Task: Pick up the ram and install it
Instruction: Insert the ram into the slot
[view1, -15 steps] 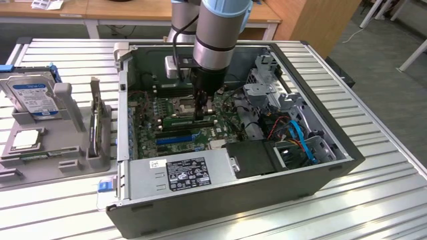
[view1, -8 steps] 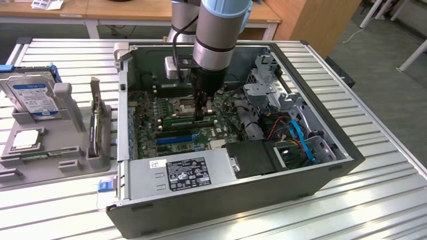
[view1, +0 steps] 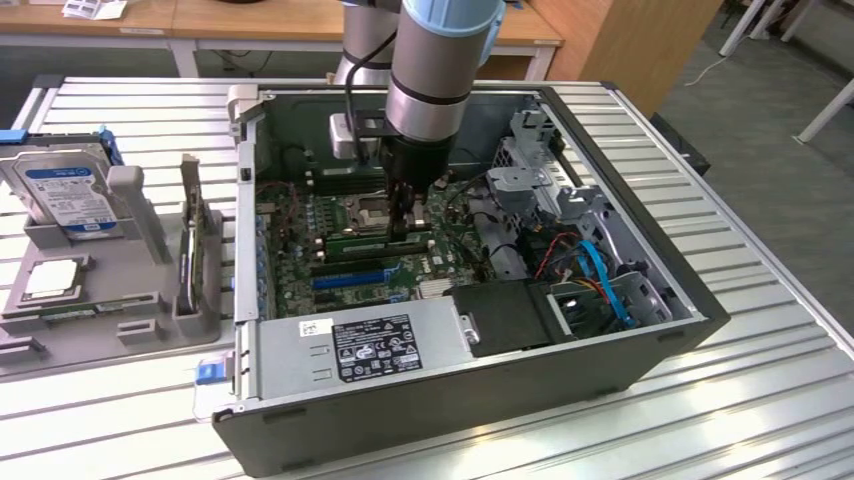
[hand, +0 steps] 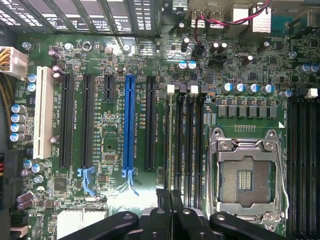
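The surface (view1: 761, 330) is bright ribbed metal, the computer case (view1: 534, 400) matt dark-grey metal, the power supply (view1: 287, 360) dull silver metal, the motherboard (hand: 114, 130) glossy green board with a shiny metal CPU socket (hand: 247, 175), the tray (view1: 94, 345) matt grey plastic, and the gripper (hand: 170, 200) matt black.

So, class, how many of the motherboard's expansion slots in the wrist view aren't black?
2. A white slot and a blue slot, three black slots between them. The gripper covers part of the board, so more may be hidden.
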